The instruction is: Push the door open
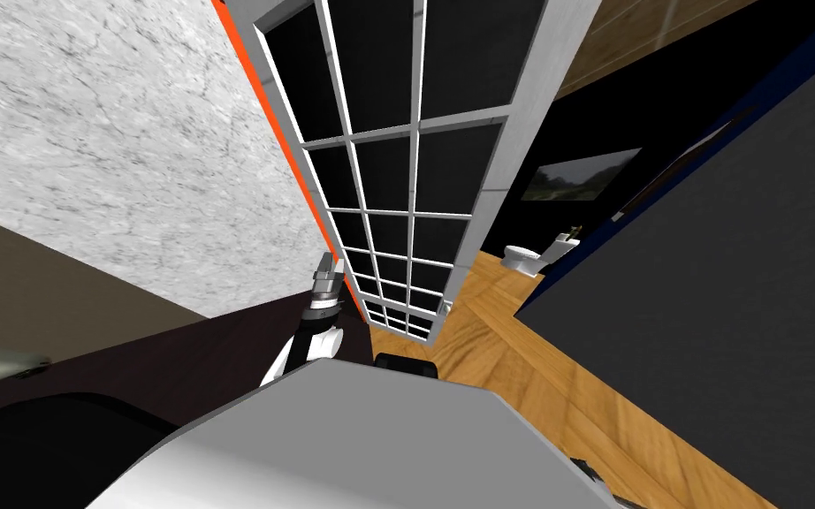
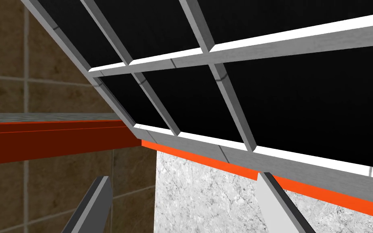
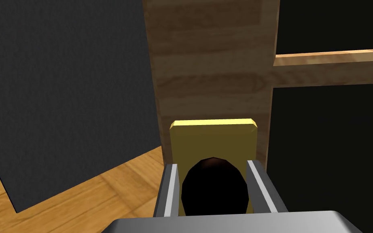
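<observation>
Right gripper (image 3: 213,165) clamped on dark knob (image 3: 215,190), fingers pressing its sides. Yellow plate (image 3: 214,137) behind knob, on wooden stile of door (image 3: 214,73), 12 o'clock of gripper. Head view: glazed door at 1 o'clock of left gripper (image 1: 327,263). Left fingers wide apart, empty, near orange trim (image 2: 206,161).

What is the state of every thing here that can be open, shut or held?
Door: partly open, with a gap beside its free edge.
Left end effector: open, holding nothing.
Right end effector: shut on the dark knob.
</observation>
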### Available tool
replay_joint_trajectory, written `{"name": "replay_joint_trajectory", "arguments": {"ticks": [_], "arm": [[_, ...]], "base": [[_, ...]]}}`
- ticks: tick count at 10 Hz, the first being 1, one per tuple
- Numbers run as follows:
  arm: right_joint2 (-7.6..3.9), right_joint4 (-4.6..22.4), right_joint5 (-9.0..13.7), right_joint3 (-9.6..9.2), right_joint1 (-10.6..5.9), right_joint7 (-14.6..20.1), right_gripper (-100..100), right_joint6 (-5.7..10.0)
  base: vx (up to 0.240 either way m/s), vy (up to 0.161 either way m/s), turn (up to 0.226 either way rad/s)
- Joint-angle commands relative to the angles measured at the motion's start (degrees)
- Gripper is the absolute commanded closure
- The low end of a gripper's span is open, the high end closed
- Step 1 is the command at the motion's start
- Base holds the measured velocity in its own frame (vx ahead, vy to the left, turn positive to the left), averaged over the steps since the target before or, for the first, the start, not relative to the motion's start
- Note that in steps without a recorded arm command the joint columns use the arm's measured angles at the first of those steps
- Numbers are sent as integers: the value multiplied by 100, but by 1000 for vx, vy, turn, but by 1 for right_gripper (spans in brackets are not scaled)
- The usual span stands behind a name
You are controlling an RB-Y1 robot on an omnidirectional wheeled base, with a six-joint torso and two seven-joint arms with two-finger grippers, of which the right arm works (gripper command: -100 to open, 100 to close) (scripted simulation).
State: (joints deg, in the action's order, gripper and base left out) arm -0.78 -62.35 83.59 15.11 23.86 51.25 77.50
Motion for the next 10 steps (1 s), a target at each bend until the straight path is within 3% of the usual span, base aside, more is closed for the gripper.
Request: {"name": "replay_joint_trajectory", "arguments": {"ticks": [1,6,7,8,10], "arm": [[15,-8,198,194,-1,-74,100,171],[315,32,704,555,-126,-282,100,439],[285,7,648,504,-107,-266,100,394],[100,15,799,590,-102,-283,100,516],[-7,32,953,664,-106,-292,100,622]], "base": [[46,-189,117],[-3,-200,93],[-9,-92,10],[-32,-119,27],[-40,-181,40]]}}
